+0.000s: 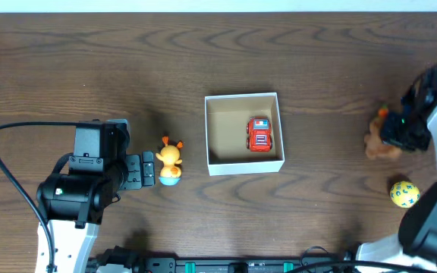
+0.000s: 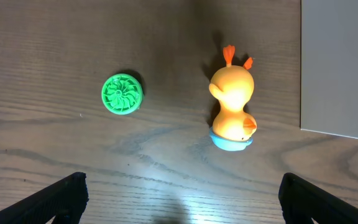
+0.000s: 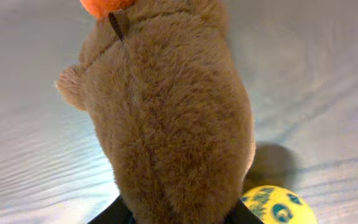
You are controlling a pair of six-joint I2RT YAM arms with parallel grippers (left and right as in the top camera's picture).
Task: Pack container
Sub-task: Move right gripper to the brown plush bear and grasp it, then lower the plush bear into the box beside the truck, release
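Yellow ball (image 1: 403, 193) with blue-green spots sits nearest, on the right of the dark wood table (image 1: 317, 53). Left of it and a little farther, the left gripper (image 1: 149, 168) hovers with its fingers spread wide and nothing between them. Just beyond its tips lies an orange duck toy (image 1: 170, 161) with a pale blue base, orange tufts pointing far. The left wrist view shows a green ridged disc (image 2: 122, 93) lying to the duck's left, apart from it. Right of the duck, near the table's middle, is the container (image 1: 241, 96), open side up. A red toy car (image 1: 259, 134) lies inside against its right wall. At far right, the right gripper (image 1: 389, 136) straddles a brown plush toy (image 1: 378, 140). Its fingers (image 3: 120, 216) appear closed on the fur, though the contact is largely hidden.
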